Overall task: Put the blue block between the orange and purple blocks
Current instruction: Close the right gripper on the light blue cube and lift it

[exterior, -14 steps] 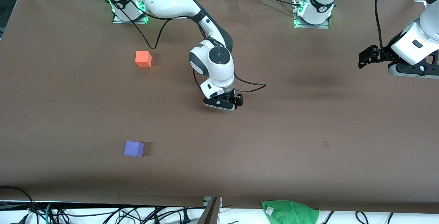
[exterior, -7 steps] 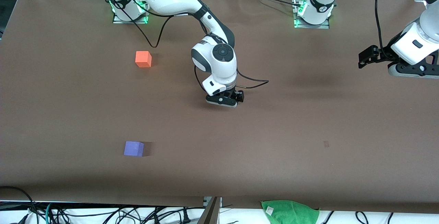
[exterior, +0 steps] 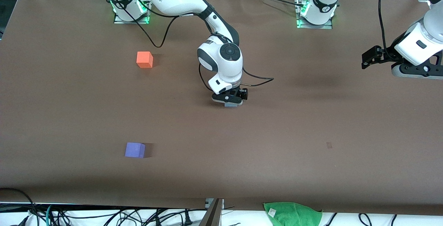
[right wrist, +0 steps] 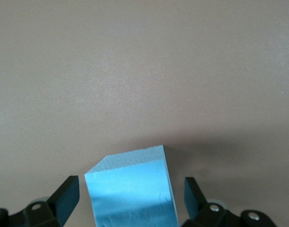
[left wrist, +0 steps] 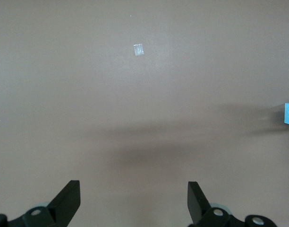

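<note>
The blue block (right wrist: 130, 194) sits on the brown table, between the fingers of my right gripper (right wrist: 132, 187), which is open with a gap on each side. From the front, only a sliver of the blue block (exterior: 231, 105) shows under my right gripper (exterior: 230, 101). The orange block (exterior: 144, 59) lies toward the right arm's end, near the bases. Nearer the front camera on that same end is the purple block (exterior: 135, 150). My left gripper (left wrist: 133, 189) is open and empty, and waits at the left arm's end (exterior: 415, 72).
A green cloth (exterior: 292, 214) lies at the table's near edge, with cables alongside. A small pale mark (exterior: 329, 145) is on the table toward the left arm's end. The right arm's cable (exterior: 258, 79) trails beside its wrist.
My right gripper has shifted slightly toward the bases and the left arm's end and come down around the blue block. The left arm has not moved.
</note>
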Controlling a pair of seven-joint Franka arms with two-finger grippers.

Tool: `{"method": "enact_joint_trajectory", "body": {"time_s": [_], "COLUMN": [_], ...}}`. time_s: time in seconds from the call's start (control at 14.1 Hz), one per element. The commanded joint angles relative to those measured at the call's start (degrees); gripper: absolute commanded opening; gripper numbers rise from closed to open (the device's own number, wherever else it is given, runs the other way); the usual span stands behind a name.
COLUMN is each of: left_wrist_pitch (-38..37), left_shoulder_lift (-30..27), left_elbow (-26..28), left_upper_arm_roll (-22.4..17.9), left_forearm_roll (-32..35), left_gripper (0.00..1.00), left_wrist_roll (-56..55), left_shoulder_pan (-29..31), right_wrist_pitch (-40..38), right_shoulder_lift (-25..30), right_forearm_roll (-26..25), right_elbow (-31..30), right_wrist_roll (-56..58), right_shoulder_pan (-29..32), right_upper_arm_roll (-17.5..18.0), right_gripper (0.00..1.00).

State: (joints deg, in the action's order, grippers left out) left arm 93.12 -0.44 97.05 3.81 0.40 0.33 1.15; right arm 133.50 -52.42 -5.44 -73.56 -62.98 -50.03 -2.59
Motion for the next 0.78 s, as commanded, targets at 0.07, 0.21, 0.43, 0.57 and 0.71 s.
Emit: {"method": "enact_joint_trajectory", "body": {"time_s": [0.07,0.21,0.43,0.57,0.71], "left_wrist_pitch": [0.31,0.31,0.31,0.31,0.31], "left_shoulder_lift": [-1.15,-1.15,-1.15,-1.15,-1.15], "left_elbow": [0.94,0.94,0.94,0.94,0.94], "left_upper_arm_roll": [0.58,0.58,0.58,0.58,0.58], "left_forearm_roll": [0.13,0.13,0.13,0.13,0.13], "left_gripper": [1.00,1.00,1.00,1.00,1.00], "left_wrist_roll": [0.55,0.55,0.55,0.55,0.55], "left_shoulder_pan": [0.61,0.61,0.61,0.61,0.61], "right_wrist_pitch": [-0.43,-0.43,-1.48,-7.25,-10.53], "right_shoulder_lift": [0.30,0.30,1.87,4.51,7.58], "right_forearm_roll": [-1.77,-1.77,-1.07,-0.80,1.12], "right_elbow": [-0.27,-0.62,-0.71,-0.71,-3.33], "right_wrist_roll": [1.18,4.34,8.64,14.16,21.29], "right_shoulder_pan": [0.28,1.24,4.22,7.12,8.62], "right_upper_arm_roll": [-0.13,-0.13,0.04,0.22,-0.22], "right_gripper": [0.47,0.16,0.13,0.14,0.14]}}
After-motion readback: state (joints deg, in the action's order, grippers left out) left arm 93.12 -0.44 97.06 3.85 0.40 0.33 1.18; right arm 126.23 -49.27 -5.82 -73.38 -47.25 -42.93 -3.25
